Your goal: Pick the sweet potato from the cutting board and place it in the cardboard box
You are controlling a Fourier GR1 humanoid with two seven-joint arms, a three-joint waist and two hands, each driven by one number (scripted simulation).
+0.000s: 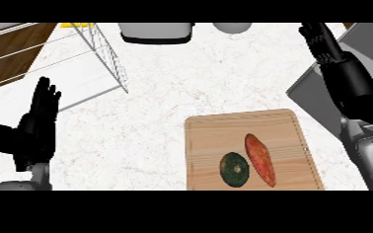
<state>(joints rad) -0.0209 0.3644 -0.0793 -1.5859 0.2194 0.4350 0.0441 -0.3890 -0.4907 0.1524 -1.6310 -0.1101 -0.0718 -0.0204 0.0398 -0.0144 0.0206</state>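
An orange-red sweet potato (260, 159) lies lengthwise on the wooden cutting board (218, 133) at the lower right of the counter. A dark green round vegetable (235, 169) sits just left of it on the same board. My right hand (320, 42) is raised high at the upper right, fingers straight, well above and right of the board. My left hand (38, 116) rests open at the left edge, fingers up, far from the board. The cardboard box, grey and open, partly hidden behind my right forearm is the only thing at the right edge.
A wire dish rack (102, 54) stands at the upper left over the white counter. A grey appliance (157, 32) and a grey round object (232, 27) sit along the back edge. Wooden surface (22, 49) shows at the far left.
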